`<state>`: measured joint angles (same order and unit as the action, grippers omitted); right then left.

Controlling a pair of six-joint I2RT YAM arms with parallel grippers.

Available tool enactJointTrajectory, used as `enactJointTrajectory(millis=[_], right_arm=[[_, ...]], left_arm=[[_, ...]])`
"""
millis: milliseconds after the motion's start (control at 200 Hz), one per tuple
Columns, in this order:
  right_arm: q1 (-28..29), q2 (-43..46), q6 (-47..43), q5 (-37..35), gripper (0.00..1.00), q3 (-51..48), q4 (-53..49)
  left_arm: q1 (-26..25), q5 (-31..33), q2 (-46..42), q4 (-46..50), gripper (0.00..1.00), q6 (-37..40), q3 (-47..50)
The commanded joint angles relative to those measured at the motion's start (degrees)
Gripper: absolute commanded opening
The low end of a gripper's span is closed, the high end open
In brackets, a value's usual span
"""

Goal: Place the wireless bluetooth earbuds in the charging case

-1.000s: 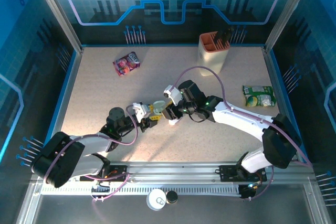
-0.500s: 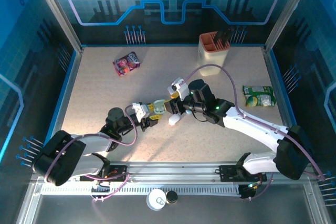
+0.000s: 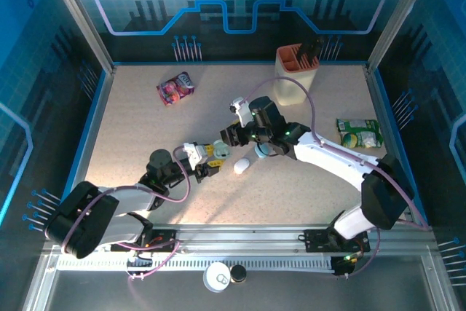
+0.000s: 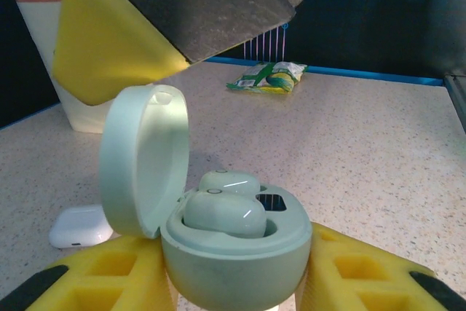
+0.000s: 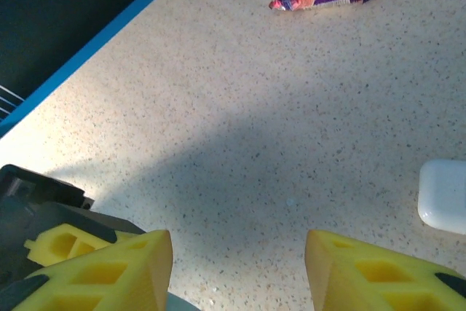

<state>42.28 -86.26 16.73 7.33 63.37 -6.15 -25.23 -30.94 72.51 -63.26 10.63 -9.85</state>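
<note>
Tabletop (image 4: 364, 143): case (image 4: 226, 260) pinched by L gripper (image 4: 231, 289), lid (image 4: 142, 162) at 9 o'clock; R gripper (image 5: 239, 264) parted, empty; buds (image 4: 222, 213) best pressed flush.

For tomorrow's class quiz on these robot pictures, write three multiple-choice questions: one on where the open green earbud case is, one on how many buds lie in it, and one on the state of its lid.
1. Where is the pale green charging case?
A) between the fingers of the left gripper
B) beside the purple snack packet
C) in the beige holder

2. How many earbuds sit in it?
A) none
B) two
C) four

3. Its lid is:
A) shut
B) hinged open, standing up
C) detached, lying on the table

Answers:
1 A: yellow pads flank the case in the left wrist view.
2 B: two pale buds lie in its wells.
3 B: the lid stands raised beside the buds.
</note>
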Motion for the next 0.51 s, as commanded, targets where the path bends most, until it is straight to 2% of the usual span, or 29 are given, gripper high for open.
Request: enactJointTrajectory(millis=[0,150,225,290,390,500], right_arm=[[-0.4,1.2,-4.4,3.0,0.51,-1.0,-3.3],[-0.5,6.1,-5.0,3.4,0.52,-4.7,-3.0],[-1.1,8.8,-1.5,0.9,0.54,-6.8,-1.8],[-2.9,11.2,2.4,1.8,0.59,-8.1,-1.8],[-6.8,13.8,9.9,8.5,0.67,-10.1,-1.1],[-10.0,15.0,20.5,20.6,0.70,-12.7,4.5]], left_arm=[[0.0,-0.2,-2.1,-3.1,0.39,-1.1,0.3],[0.1,2.5,-3.2,-2.2,0.38,-4.4,-0.4],[0.1,3.2,-3.0,-2.2,0.37,-6.3,-1.2],[0.0,3.8,-2.8,-3.2,0.37,-8.4,-1.9],[0.0,4.3,-1.1,-6.4,0.37,-12.3,-2.7],[0.0,3.4,2.3,-13.5,0.37,-14.9,-3.0]])
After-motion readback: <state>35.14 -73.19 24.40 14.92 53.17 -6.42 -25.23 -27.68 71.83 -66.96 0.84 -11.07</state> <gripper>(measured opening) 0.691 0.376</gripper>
